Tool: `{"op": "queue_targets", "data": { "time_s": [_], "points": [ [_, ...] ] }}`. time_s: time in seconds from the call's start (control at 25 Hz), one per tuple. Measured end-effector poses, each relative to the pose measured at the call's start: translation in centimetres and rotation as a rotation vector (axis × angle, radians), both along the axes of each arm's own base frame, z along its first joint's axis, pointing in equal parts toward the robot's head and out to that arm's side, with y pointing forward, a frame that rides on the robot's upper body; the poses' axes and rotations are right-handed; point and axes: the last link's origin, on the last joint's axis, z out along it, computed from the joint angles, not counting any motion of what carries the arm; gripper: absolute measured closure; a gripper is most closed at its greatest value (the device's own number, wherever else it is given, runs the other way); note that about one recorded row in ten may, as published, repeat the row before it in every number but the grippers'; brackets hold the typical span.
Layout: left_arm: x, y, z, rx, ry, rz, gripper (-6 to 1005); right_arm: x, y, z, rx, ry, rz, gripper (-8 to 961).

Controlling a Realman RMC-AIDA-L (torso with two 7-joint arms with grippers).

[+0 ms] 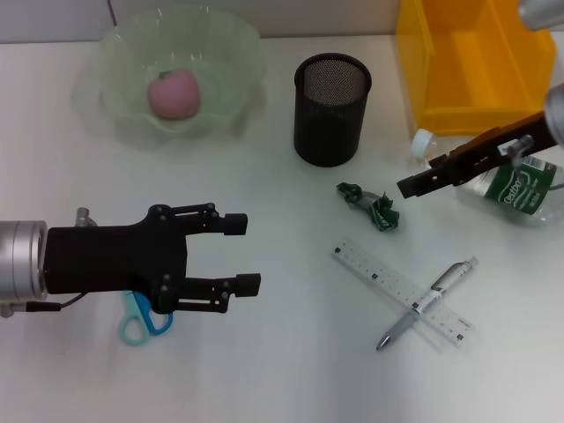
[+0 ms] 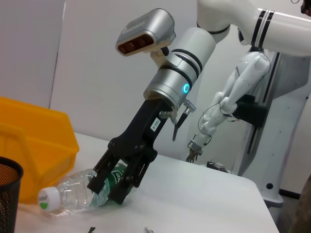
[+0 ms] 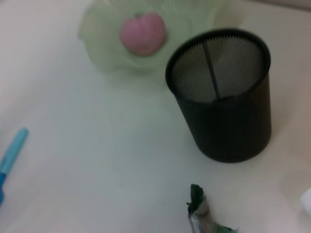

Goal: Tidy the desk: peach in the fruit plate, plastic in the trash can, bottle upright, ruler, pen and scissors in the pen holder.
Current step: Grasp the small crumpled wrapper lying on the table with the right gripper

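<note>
head view: bottle point(image 1: 507, 181) lies flat, cap toward pen holder point(image 1: 331, 109); right fingers point(image 2: 114, 188) open near it; left fingers point(image 1: 236, 224) released.

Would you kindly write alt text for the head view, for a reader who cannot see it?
The right gripper reaches a lying bottle; the open left gripper hovers above blue scissors. A peach sits in the fruit plate.

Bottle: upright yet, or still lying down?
Lying down. The bottle rests on its side on the desk, with the right gripper open near its labelled body.
</note>
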Motion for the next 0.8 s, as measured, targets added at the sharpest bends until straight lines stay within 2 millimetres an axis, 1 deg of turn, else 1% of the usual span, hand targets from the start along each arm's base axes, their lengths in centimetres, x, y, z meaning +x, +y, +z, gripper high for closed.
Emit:
{"op": "queue_targets", "data": {
  "time_s": [0.12, 0.16, 0.2, 0.24, 0.52, 0.8],
  "points": [
    [-0.1, 0.2, -0.1, 0.01, 0.008, 0.007, 199, -0.6, 0.2, -1.8, -0.014, -0.056, 0.008, 194],
    [-0.1, 0.2, -0.1, 0.01, 0.008, 0.007, 199, -0.6, 0.2, -1.8, -0.014, -0.056, 0.008, 194],
    [-0.1, 0.3, -0.1, 0.012, 0.01, 0.008, 199, -0.7, 0.2, -2.2, -0.019, -0.067, 0.01, 194],
    [-0.1, 0.3, -0.1, 0.014, 0.011, 0.01, 200, -0.8, 0.2, -3.0, -0.029, -0.086, 0.013, 193],
    [-0.2, 0.4, -0.3, 0.021, 0.016, 0.019, 200, -1.2, 0.3, -4.3, -0.035, -0.087, 0.029, 193],
    [-0.3, 0.4, -0.5, 0.016, 0.033, 0.02, 200, -1.3, 0.7, -5.1, -0.026, -0.083, 0.031, 194]
  ]
}}
